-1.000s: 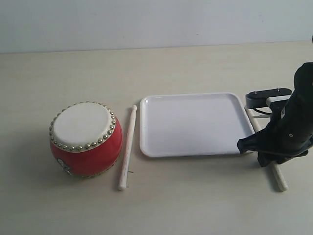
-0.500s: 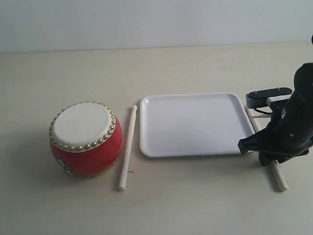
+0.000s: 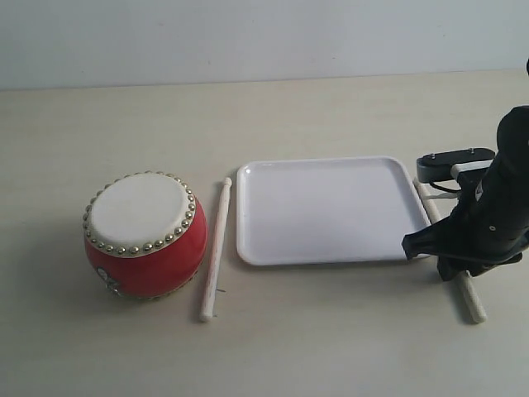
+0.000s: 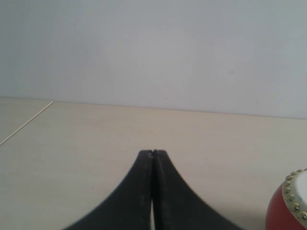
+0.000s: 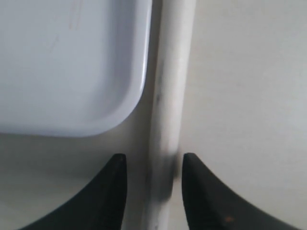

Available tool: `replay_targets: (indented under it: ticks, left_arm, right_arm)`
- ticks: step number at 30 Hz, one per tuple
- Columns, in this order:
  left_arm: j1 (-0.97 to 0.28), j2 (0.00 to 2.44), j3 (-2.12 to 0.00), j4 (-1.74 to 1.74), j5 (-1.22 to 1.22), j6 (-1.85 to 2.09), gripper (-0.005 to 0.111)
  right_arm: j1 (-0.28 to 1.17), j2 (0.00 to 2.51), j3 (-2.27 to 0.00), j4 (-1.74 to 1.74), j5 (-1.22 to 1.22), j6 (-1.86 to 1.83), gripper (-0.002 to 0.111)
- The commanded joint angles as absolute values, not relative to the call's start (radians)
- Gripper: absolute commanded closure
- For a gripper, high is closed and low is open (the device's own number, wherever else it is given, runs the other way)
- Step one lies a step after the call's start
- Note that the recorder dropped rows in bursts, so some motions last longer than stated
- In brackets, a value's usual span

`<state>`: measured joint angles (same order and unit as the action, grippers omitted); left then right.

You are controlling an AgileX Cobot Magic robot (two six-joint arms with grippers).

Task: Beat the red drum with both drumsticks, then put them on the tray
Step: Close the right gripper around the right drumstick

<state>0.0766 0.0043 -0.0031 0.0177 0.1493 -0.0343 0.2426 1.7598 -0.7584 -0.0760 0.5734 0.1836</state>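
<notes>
The red drum [image 3: 145, 236] stands upright at the left, and its edge [image 4: 290, 206] shows in the left wrist view. One drumstick [image 3: 215, 248] lies flat on the table between the drum and the white tray [image 3: 322, 211]. The other drumstick [image 3: 472, 303] lies along the tray's right side. My right gripper [image 3: 452, 270] is down over it. In the right wrist view my right gripper [image 5: 154, 155] is open, a finger on each side of that drumstick [image 5: 170, 81] with a small gap to each, beside the tray's corner [image 5: 67, 62]. My left gripper [image 4: 153, 152] is shut on nothing and out of the exterior view.
The pale wooden table [image 3: 273, 116] runs back to a light wall [image 3: 264, 37]. A black and white part of the right arm [image 3: 453, 163] juts out above the tray's right rim. Nothing lies in the tray.
</notes>
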Motion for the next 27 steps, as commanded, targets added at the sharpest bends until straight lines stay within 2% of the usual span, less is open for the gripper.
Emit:
replay_targets:
  ticks: [1, 27]
  left_arm:
    - [0.08, 0.0, 0.0, 0.013, 0.147, -0.036, 0.107]
    - [0.08, 0.0, 0.0, 0.013, 0.147, -0.036, 0.107]
  right_arm:
    - [0.245, 1.76, -0.764, -0.075, 0.574, 0.193, 0.07]
    - [0.245, 1.76, -0.764, -0.136, 0.546, 0.213, 0.07]
